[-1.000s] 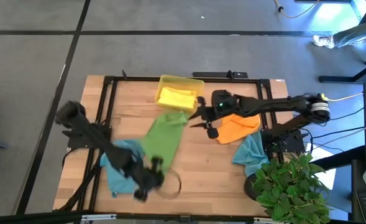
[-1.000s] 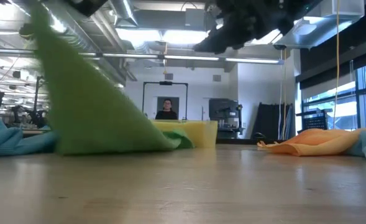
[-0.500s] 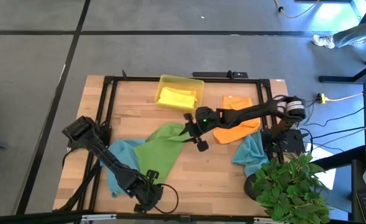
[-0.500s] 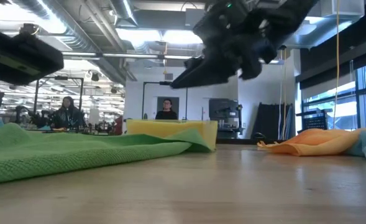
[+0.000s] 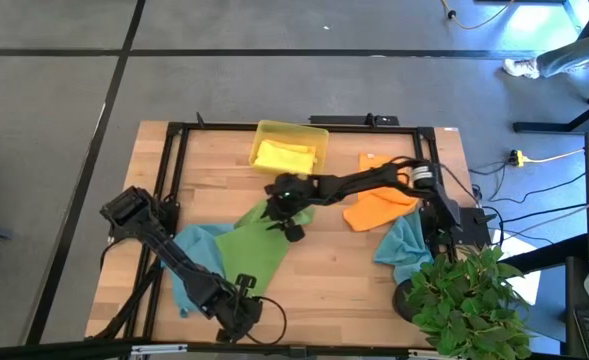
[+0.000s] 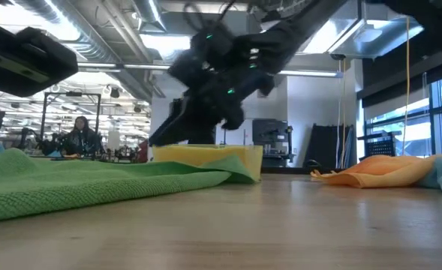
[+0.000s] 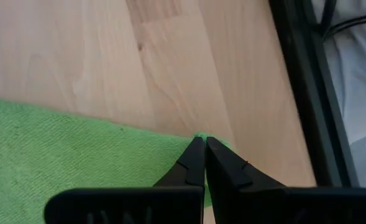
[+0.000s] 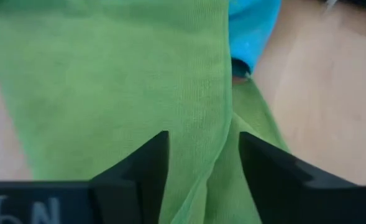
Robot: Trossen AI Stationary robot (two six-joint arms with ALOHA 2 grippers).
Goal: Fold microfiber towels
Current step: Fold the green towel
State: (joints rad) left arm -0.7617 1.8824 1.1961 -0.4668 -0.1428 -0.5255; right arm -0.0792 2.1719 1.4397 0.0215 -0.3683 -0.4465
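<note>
towels: 1 green (image 5: 249, 245), 1 orange (image 5: 379, 208), 2 teal, 1 yellow | L claw (image 7: 202, 144) pinching green corner | R claw (image 8: 200, 149) apart over green

Green towel (image 5: 257, 244) spread mid-table over a teal one (image 5: 196, 246); orange (image 5: 379, 208) and teal (image 5: 406, 246) towels right; yellow (image 5: 282, 157) in back.

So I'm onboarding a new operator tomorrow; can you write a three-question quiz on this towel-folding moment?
1. True or false: the left gripper is shut on a corner of the green towel.
2. Which towel does the right gripper hang over with open fingers? A) orange towel B) green towel C) yellow towel
3. Fill in: the yellow towel lies in the ___.

Key: 1 true. 2 B; the orange towel lies apart, nearer the right arm's base. 3 yellow tray.
</note>
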